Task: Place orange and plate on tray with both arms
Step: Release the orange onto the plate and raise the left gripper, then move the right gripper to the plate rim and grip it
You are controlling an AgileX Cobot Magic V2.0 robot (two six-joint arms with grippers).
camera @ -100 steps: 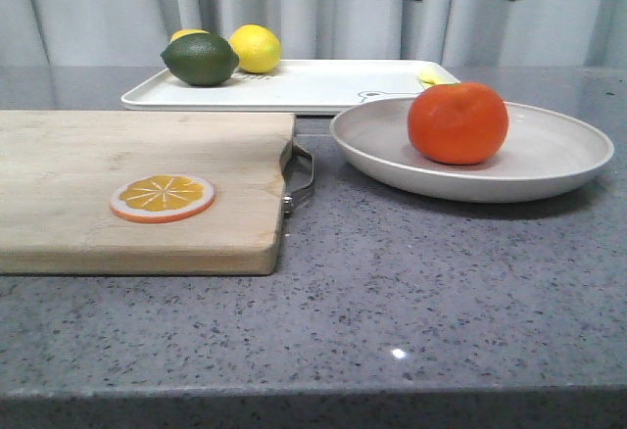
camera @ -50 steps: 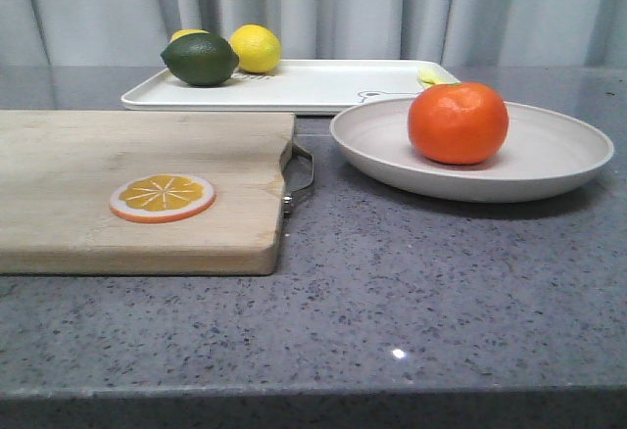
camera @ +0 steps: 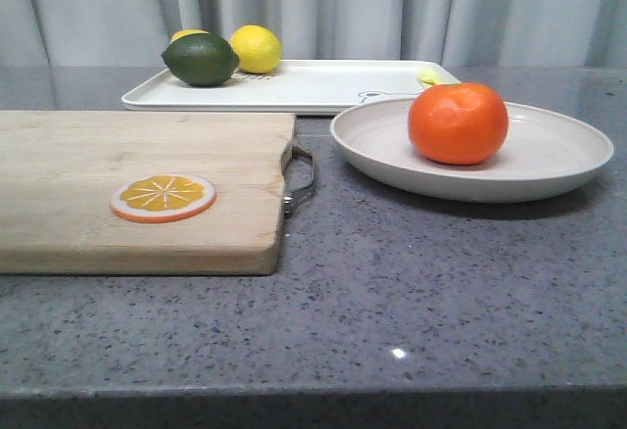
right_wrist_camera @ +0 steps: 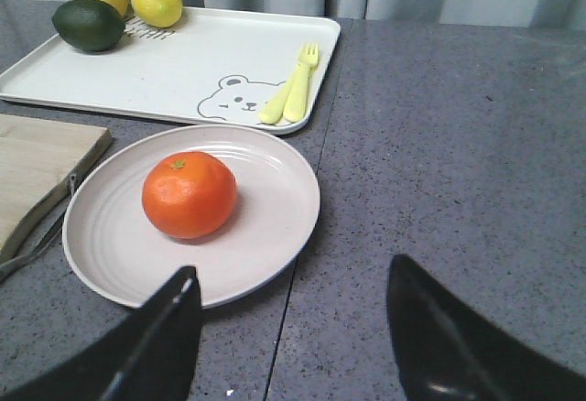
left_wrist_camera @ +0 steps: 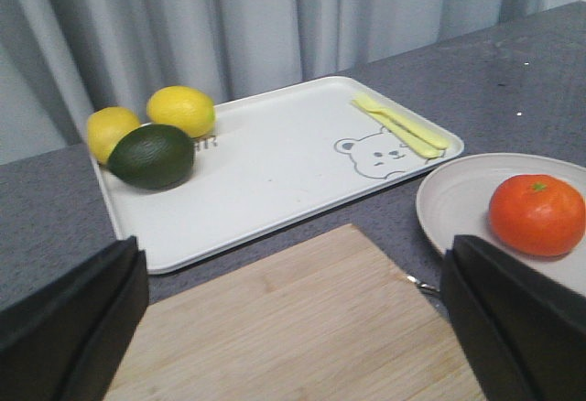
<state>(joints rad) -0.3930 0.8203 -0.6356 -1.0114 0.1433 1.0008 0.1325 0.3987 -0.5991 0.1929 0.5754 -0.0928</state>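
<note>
Change since earlier: the dark left gripper that hung at the top of the front view a second ago is gone from it; nothing on the table has shifted.
Orange (camera: 458,122): sits inside the plate (camera: 549,160), toward its centre, so I judge one lift of the dish could carry both.
Plate position: on the grey table (camera: 392,302), just in front of the tray's near right corner, not on it; its rim appears close to that edge.
Tray (camera: 313,84): holds a lime (camera: 200,59) and two lemons (camera: 255,48) at its far left, a yellow fork set (right_wrist_camera: 291,96) at right; I read the bare middle as the landing spot.
Left gripper (left_wrist_camera: 288,314): released, jaws spread wide, above the cutting board (camera: 137,184).
Right gripper (right_wrist_camera: 293,328): released, jaws apart, near the plate's edge.
Orange slice (camera: 163,197): lies on the board, a distractor I leave alone.
</note>
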